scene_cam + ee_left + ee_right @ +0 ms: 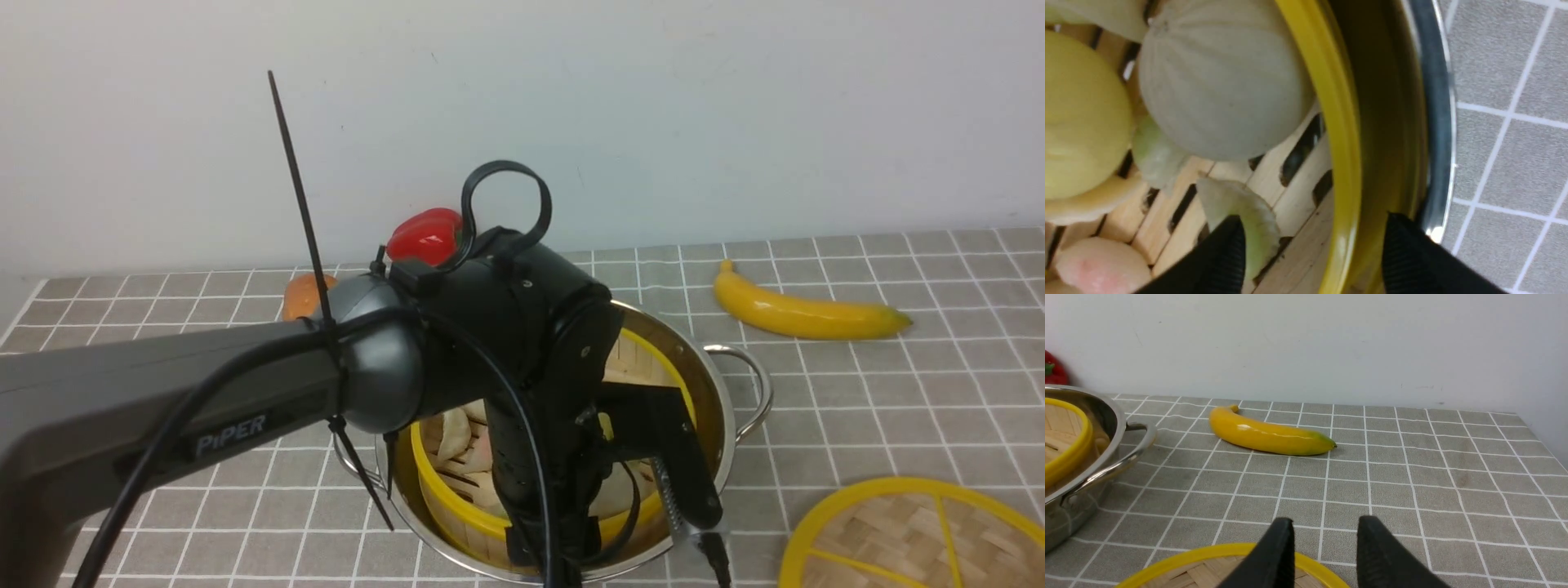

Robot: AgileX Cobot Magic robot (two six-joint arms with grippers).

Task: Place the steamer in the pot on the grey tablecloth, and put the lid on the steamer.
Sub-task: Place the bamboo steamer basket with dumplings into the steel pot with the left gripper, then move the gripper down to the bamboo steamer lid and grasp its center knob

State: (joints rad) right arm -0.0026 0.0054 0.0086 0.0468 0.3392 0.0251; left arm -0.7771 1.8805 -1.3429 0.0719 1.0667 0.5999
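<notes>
Steamer (445, 498) sits inside the pot (712, 384), which stands on the grey tablecloth (898, 392) about the middle of the front view. Left gripper (1312, 228) is down at roughly 6 o'clock on the steamer's yellow rim with its jaws spread. One finger (1220, 261) is inside over the slatted floor, clear of the rim. The other is in the gap between steamer wall and pot wall; we cannot tell whether it touches. Buns (1220, 81) lie in the steamer. Lid (898, 539) lies flat on the cloth at 4 o'clock from the pot, apart from it. Right gripper (1325, 526) hangs over the lid's rim, jaws apart, nothing between them. Banana (804, 314) at 2 o'clock from the pot, red pepper (424, 235) at 11 o'clock.
</notes>
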